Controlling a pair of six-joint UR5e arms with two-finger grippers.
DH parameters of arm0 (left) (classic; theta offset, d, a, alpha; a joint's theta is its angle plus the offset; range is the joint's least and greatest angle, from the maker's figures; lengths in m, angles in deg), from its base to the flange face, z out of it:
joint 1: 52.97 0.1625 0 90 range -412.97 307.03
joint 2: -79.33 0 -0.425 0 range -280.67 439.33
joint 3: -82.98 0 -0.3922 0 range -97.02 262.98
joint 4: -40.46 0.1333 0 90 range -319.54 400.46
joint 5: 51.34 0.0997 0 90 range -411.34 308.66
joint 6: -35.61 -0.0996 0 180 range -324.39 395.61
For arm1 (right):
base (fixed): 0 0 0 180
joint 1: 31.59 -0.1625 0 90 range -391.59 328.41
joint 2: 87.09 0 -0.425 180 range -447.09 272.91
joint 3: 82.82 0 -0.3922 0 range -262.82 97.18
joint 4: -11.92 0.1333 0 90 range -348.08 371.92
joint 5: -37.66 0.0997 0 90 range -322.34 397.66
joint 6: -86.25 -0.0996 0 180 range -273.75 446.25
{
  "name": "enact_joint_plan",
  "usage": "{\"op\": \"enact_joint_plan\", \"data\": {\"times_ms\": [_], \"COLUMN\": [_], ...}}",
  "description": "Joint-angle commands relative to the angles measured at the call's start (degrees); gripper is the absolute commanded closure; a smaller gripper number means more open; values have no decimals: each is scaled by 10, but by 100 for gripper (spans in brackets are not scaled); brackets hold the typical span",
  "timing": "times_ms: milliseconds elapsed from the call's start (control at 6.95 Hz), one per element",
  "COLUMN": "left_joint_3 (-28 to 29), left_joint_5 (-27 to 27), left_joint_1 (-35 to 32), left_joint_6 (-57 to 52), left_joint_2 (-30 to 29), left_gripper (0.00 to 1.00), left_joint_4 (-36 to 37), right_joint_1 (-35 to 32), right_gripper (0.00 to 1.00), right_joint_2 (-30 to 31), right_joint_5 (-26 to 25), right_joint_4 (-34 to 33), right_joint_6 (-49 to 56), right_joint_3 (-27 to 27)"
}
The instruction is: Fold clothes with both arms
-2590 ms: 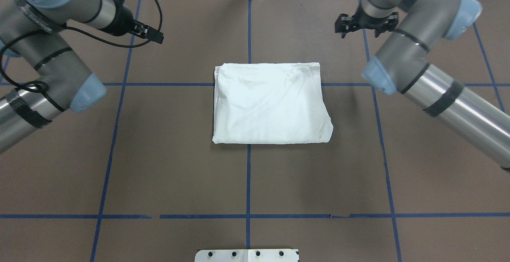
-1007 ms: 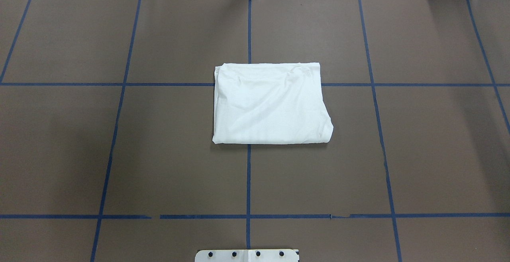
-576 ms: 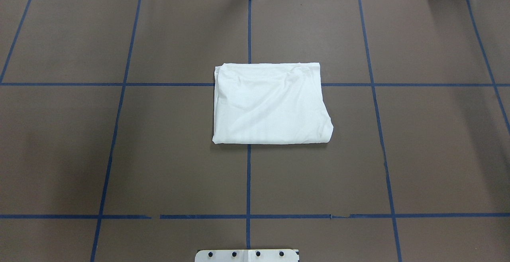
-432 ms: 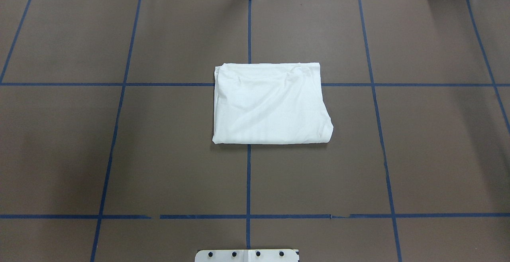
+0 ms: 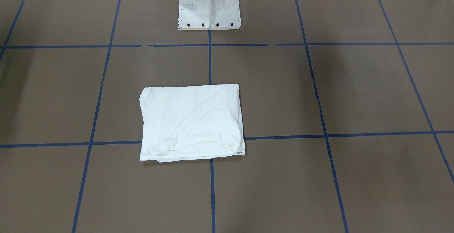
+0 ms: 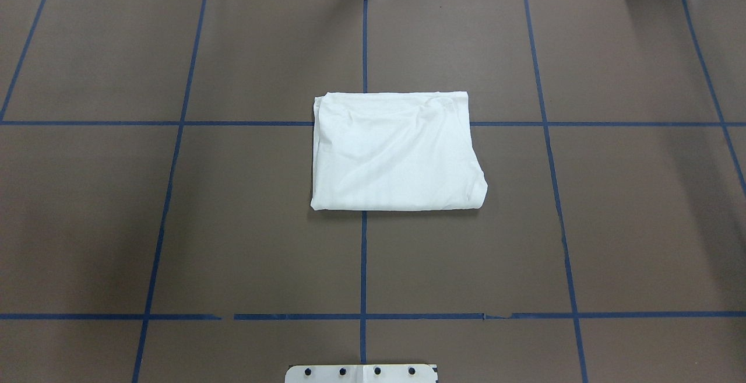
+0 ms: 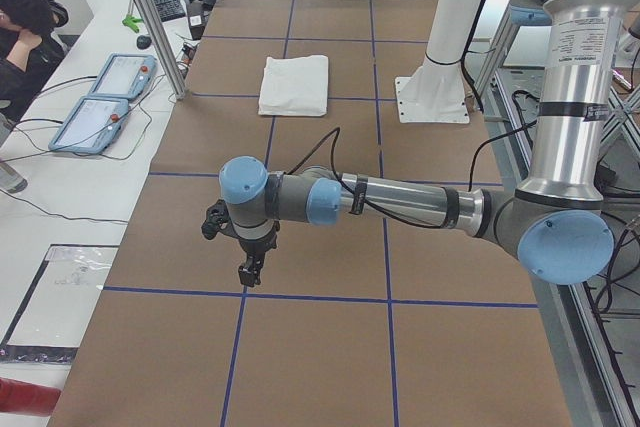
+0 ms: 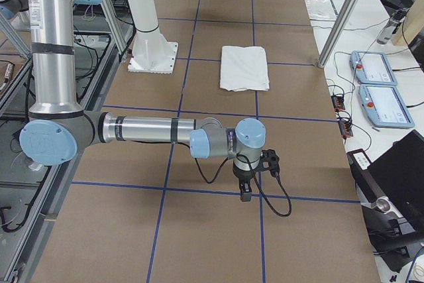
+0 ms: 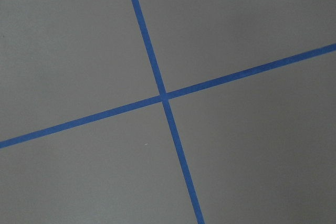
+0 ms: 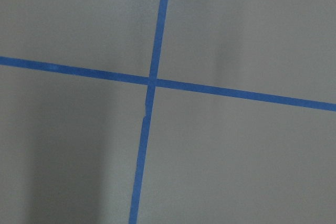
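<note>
The clothes are one white shirt (image 6: 396, 150), folded into a compact rectangle and lying flat mid-table, also seen in the front-facing view (image 5: 191, 123) and both side views (image 7: 294, 84) (image 8: 244, 67). No print or collar shows. Both arms are out to the table's ends, far from the shirt. The left gripper (image 7: 245, 272) points down over a blue tape line in the exterior left view. The right gripper (image 8: 244, 193) hangs likewise in the exterior right view. I cannot tell whether either is open or shut. Both wrist views show only brown table and a tape cross.
The white pedestal base (image 5: 209, 6) (image 6: 361, 373) stands at the robot's edge of the brown table (image 6: 175, 225), which is gridded with blue tape. Teach pendants (image 7: 100, 107) (image 8: 377, 91) lie on side benches. A person (image 7: 25, 37) sits toward the right end.
Both arms, over the far corners at first, swung out of the overhead view by a second ago. The folded shirt has not moved.
</note>
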Motion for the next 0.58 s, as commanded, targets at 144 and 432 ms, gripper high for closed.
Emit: {"op": "enact_joint_plan", "data": {"times_ms": [144,432], "left_joint_3": [2,3], "left_joint_5": [0,-13], "left_joint_1": [-15,-15], "left_joint_6": [2,2], "left_joint_2": [8,8], "left_gripper": [0,0], "left_joint_4": [-14,-14], "right_joint_1": [1,3], "right_gripper": [0,0], "right_joint_2": [3,4], "right_joint_5": [32,38], "right_joint_4": [-1,-1], "right_joint_6": [-6,-7], "right_joint_3": [3,4]}}
